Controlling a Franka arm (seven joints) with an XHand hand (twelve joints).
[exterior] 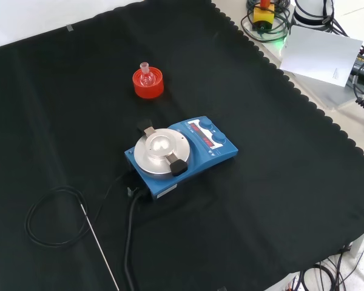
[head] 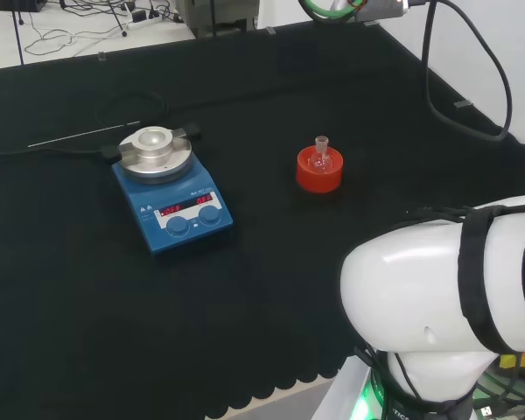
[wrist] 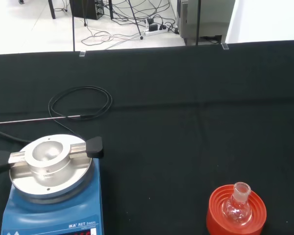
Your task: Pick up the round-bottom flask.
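A small clear round-bottom flask (head: 321, 156) stands upright, neck up, in a red ribbed ring stand (head: 319, 171) on the black cloth, right of centre in the head view. The front view has the flask (exterior: 147, 76) on its red stand (exterior: 148, 85) toward the far side of the cloth. From the wrist camera the flask (wrist: 236, 207) sits in the stand (wrist: 236, 215) with nothing around it. Nothing touches the flask.
A blue magnetic stirrer (head: 171, 196) with a round metal top plate (exterior: 160, 151) stands left of the flask in the head view. Its black cable (exterior: 130, 242) and a thin metal probe rod (exterior: 100, 245) lie on the cloth. The arm's white links (head: 446, 289) rise at the head view's lower right.
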